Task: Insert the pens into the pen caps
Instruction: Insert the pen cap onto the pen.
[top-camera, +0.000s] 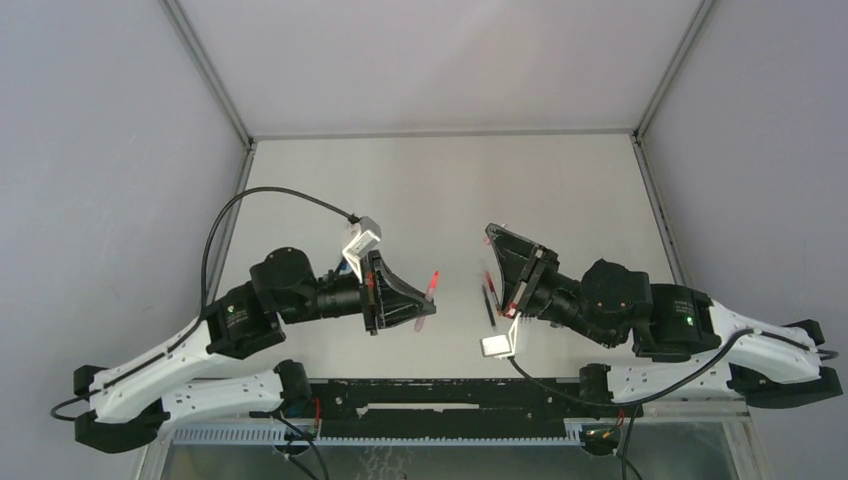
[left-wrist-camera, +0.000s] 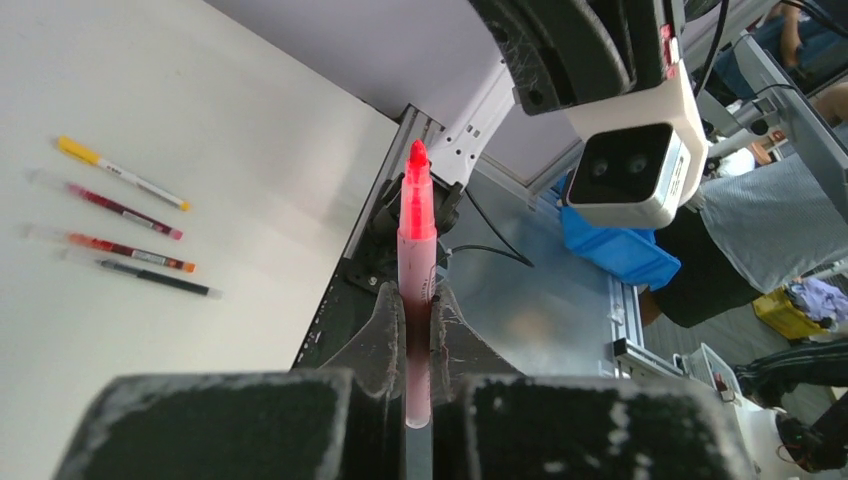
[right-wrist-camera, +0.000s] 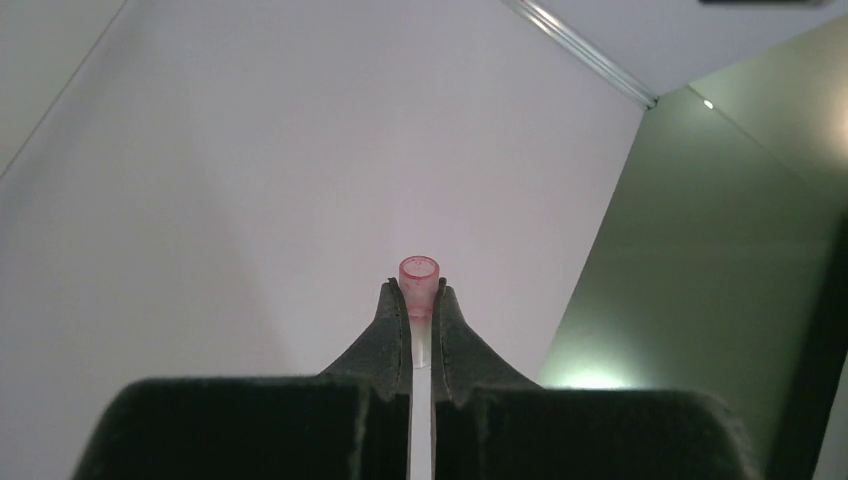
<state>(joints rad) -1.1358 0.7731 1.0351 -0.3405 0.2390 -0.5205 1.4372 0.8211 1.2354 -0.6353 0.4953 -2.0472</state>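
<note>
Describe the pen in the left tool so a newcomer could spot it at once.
Start at the left arm; its tool is shut on the pen, which juts out beyond it. Unlike the four pens lying flat on the table, it is off the table and has a bright red point.

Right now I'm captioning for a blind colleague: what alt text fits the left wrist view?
The left gripper is shut on a red pen pointing up in the view. Four more pens lie side by side on the white table at left.
</note>
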